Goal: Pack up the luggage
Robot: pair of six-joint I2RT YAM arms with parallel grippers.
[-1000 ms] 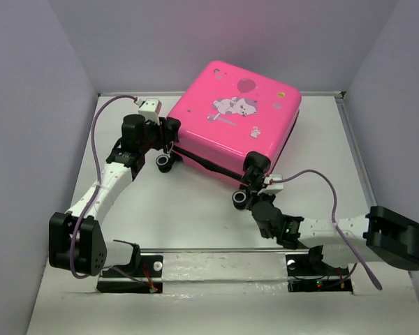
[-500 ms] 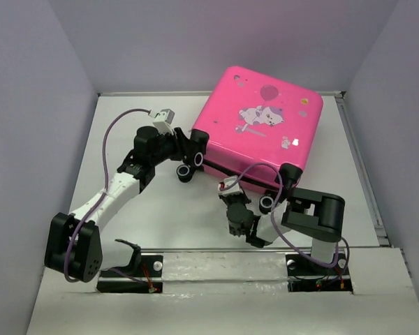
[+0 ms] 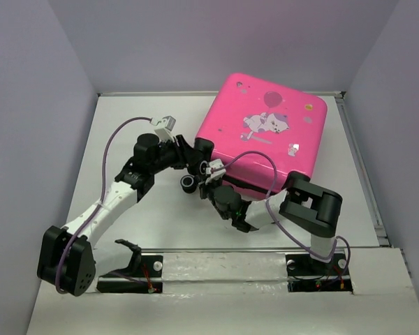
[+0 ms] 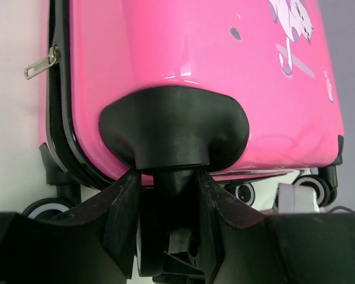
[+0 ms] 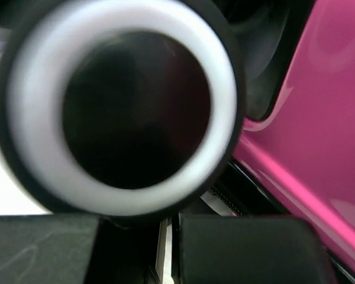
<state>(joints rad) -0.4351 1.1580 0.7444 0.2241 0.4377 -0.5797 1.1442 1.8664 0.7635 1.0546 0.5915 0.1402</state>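
Note:
The luggage point(image 3: 265, 136) is a hot-pink hard-shell case with a cartoon cat print, lying flat and closed at the back right of the table. My left gripper point(image 3: 197, 150) is at its near left corner. In the left wrist view the left gripper point(image 4: 167, 177) is shut on the black wheel stem point(image 4: 173, 183) under the corner housing, one finger on each side. My right gripper point(image 3: 204, 187) is shut by the case's front edge, next to a black wheel point(image 3: 188, 183). In the right wrist view this wheel point(image 5: 124, 106) fills the frame, blurred, just above my right gripper point(image 5: 171, 222); pink shell point(image 5: 319, 118) shows on the right.
Grey walls close in the white table point(image 3: 146, 223) on the left, back and right. A metal rail point(image 3: 223, 255) with both arm bases runs along the near edge. A zipper pull point(image 4: 41, 64) hangs off the case's black zipper trim. The right arm is folded back under the case's front edge.
The luggage has slid to the right and turned slightly, with the left gripper following on its wheel. The right arm has swung from the right side to the left along the front edge.

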